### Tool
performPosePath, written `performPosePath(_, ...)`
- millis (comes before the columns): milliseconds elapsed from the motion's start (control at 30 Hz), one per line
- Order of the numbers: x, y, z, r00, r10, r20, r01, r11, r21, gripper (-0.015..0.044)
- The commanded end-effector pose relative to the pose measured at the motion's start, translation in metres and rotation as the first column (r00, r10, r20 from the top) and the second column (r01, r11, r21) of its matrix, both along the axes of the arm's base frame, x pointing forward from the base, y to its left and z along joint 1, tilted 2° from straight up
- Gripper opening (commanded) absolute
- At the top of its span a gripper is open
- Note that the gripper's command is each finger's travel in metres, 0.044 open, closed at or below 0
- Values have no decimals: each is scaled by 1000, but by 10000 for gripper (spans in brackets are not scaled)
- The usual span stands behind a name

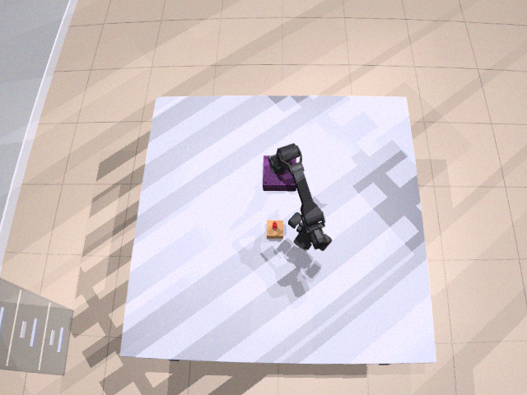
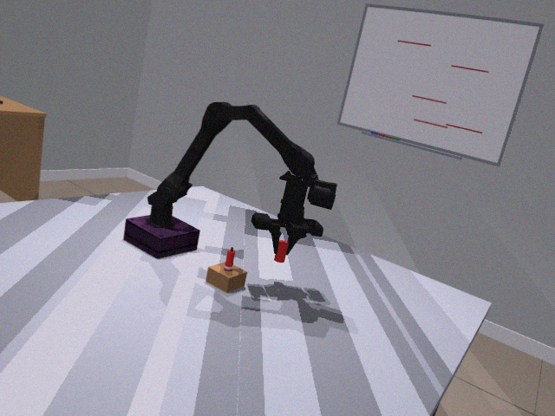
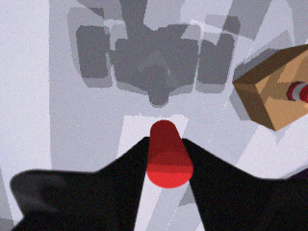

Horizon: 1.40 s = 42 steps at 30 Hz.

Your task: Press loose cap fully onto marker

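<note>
Your gripper (image 2: 283,243) is clamped on the red cap (image 2: 281,250), fingers partly closed around it, and the exterior view shows it lifted off the table (image 2: 134,340), hanging right of the block (image 2: 226,276). The marker (image 2: 229,259) stands upright in that block, uncapped. From the top you can't see the cap at all; the arm (image 1: 305,199) hides it. Your wrist view shows the cap (image 3: 167,156) between both fingers, with the block (image 3: 274,93) at the right edge.
</note>
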State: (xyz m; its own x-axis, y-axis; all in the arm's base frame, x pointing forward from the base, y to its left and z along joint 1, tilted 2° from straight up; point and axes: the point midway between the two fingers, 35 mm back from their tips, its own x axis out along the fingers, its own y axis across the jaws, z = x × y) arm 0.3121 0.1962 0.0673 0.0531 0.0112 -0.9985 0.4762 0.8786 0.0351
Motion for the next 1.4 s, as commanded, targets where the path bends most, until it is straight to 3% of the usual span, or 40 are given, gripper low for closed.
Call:
performPosePath(0, 2, -13, 8, 1000, -5, 7, 5, 1000, 1, 0)
performPosePath(1133, -28, -149, 57, 1000, -3, 5, 3, 1000, -14, 0)
performPosePath(1367, -31, -154, 56, 1000, -3, 5, 3, 1000, -15, 0)
